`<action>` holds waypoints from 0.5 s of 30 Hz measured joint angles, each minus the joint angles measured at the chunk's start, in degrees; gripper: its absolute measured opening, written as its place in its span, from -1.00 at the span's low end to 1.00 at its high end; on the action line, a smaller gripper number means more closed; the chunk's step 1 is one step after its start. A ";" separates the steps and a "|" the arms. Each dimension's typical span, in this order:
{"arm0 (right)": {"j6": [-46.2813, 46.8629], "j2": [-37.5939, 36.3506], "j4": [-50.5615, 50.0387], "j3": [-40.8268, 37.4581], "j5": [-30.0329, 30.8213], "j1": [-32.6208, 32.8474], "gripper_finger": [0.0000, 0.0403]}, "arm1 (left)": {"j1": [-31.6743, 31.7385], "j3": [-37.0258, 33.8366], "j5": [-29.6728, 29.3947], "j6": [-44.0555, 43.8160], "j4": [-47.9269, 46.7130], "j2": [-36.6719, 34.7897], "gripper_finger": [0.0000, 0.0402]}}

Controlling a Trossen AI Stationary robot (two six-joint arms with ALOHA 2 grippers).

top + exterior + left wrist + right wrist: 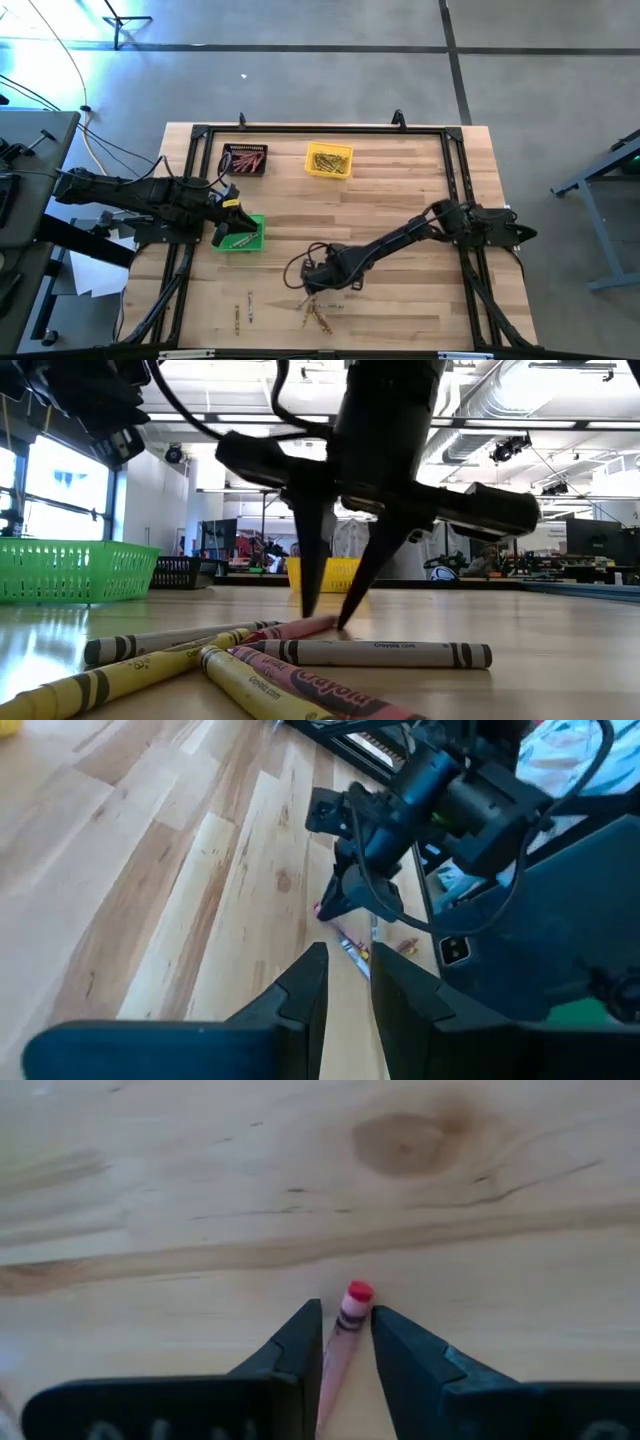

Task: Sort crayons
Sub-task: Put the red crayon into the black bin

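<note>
Red crayon (345,1330) lies flat on tabletop (400,200) at near-edge pile of crayons (318,315); right hand (328,622) straddles it, fingers narrow, grip unconfirmed. Left hand (225,238) over green bin (252,240), narrow, nothing seen held.

A butcher-block wooden table (400,200) with a black metal frame (320,129) round its edges stands on a grey concrete floor (540,70). Three small plastic bins sit on it: a black bin (245,160) near the far left corner, a yellow bin (329,161) just to its right, and a green bin (240,233) nearer the left edge. Loose cables (60,60) trail over the floor at the left, beside what looks like a dark bench (30,180). Across the room, windows (60,490) glow on the left and ducts (500,400) run under the ceiling
</note>
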 joint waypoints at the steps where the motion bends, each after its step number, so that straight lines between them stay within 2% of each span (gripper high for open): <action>1: -1.00 -0.03 -0.58 0.00 -1.02 -0.24 -0.62 | 0.08 0.00 0.00 0.76 -0.05 -0.04 -0.68; 9: -8.15 -0.11 -3.53 0.00 -7.77 -1.79 -0.64 | 1.69 0.00 0.00 1.77 0.07 -0.04 -0.68; 15: -8.29 -0.22 -1.10 -0.27 -9.60 -1.90 -0.64 | 2.93 0.00 -0.02 4.69 0.13 -0.04 -0.68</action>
